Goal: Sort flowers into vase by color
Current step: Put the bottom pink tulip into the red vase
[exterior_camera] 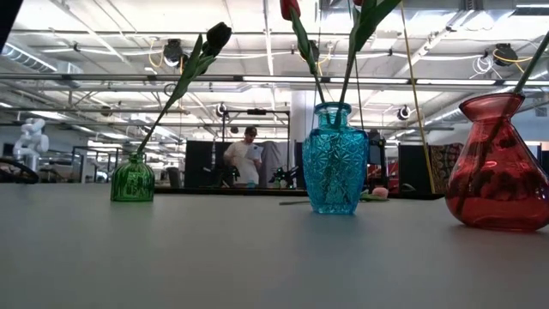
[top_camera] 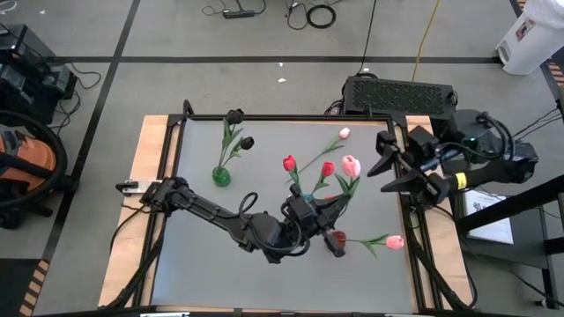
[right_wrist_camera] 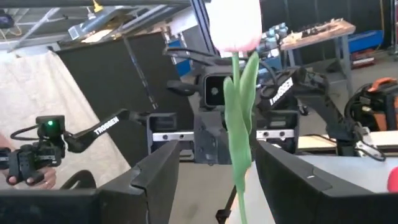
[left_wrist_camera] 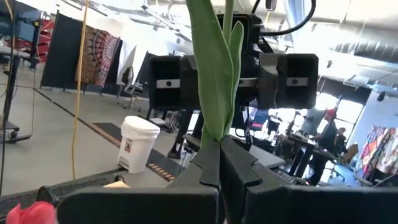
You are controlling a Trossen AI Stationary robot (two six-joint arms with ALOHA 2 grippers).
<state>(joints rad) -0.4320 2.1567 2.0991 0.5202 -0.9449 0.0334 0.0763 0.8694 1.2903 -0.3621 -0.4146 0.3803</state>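
My left gripper is over the table's middle, shut on a pink tulip. My right gripper waits open at the right edge, facing that tulip. A green vase holds near-black tulips. Red tulips stand in a blue vase, which my left arm hides from above. A red vase has one tilted green stem in it. One more pink tulip lies on the table. My left gripper pinches the pink tulip's green stem and leaf between its two fingers, well below the bud. The fingers lie level, coming from the table's left, across the stem. The tulip rises nearly upright above the fingers; the gripper hides its lower end.
The grey table top has free room at its near left. A black frame rail runs along the far edge, with a black box behind it. A person stands in the room beyond the table.
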